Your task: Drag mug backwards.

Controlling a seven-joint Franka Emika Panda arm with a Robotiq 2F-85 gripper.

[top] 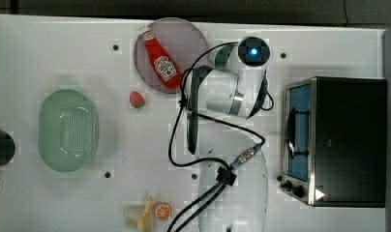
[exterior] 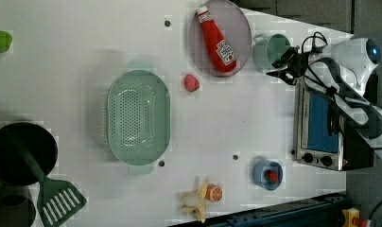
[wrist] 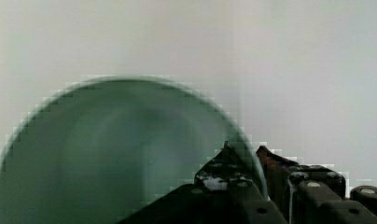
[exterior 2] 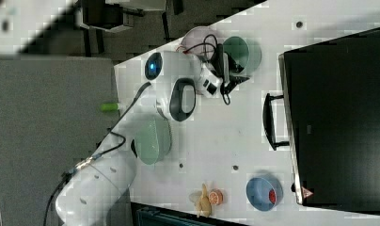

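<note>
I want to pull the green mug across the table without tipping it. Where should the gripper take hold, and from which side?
Probably the rim wall, from above: the mug stands upright, mouth open. In the wrist view the gripper already straddles that wall, one finger inside and one outside. Its handle faces the purple plate, leaving little room there.

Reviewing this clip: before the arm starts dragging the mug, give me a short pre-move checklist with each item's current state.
1. Gripper at the mug: ok. In the wrist view one finger sits inside the rim and the other outside it.
2. Jaws closed on the mug wall: ok, they stand narrow around the rim.
3. Mug upright on the table: ok, its opening faces up in the left view.
4. Clearance from the purple plate with the ketchup bottle: cannot tell; the mug sits very close to the plate's edge.
5. Clearance from the toaster oven: ok for now, it stands apart from the mug in the left view.
6. Cable free of the mug: ok.
</note>
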